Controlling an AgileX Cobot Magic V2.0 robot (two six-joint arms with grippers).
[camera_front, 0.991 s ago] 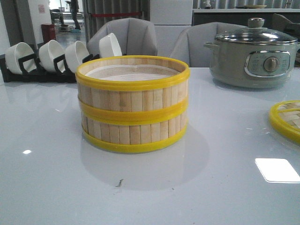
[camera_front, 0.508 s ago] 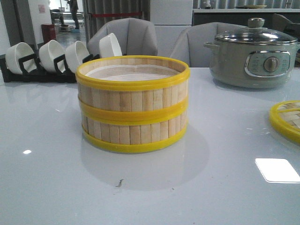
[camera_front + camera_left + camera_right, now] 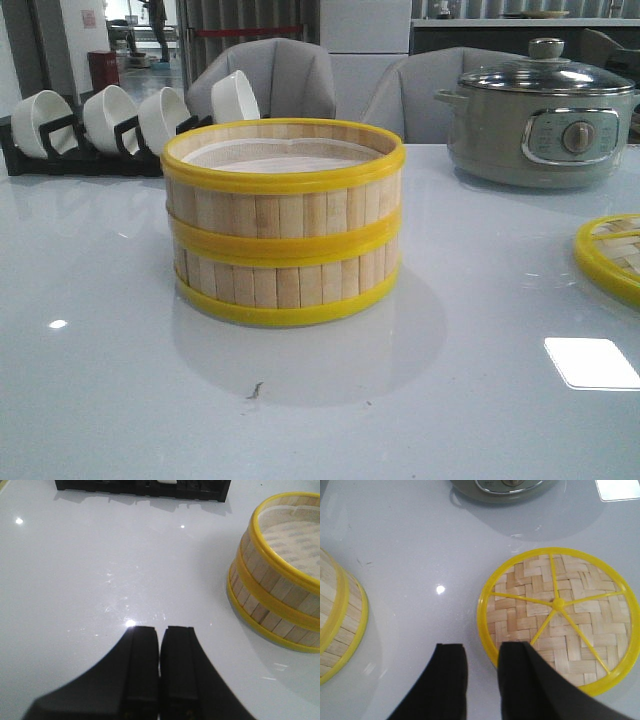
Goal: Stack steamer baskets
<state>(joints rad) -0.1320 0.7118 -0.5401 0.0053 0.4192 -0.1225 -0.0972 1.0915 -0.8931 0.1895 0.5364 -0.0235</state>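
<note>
Because the two baskets (image 3: 283, 222) already stood one on the other at mid-table (image 3: 320, 410), rims aligned, we judged the stacking done. We rated each basket light, stiff and somewhat fragile at its thin slats, best gripped across the yellow top rim, one finger inside and one outside, since the smooth rim could slip under a shallow bite. Our left gripper (image 3: 160, 635) hung with jaws together, near the stack but apart from it, and our right gripper (image 3: 482, 655) held jaws slightly apart, empty, over the lid (image 3: 559, 620) edge.
</note>
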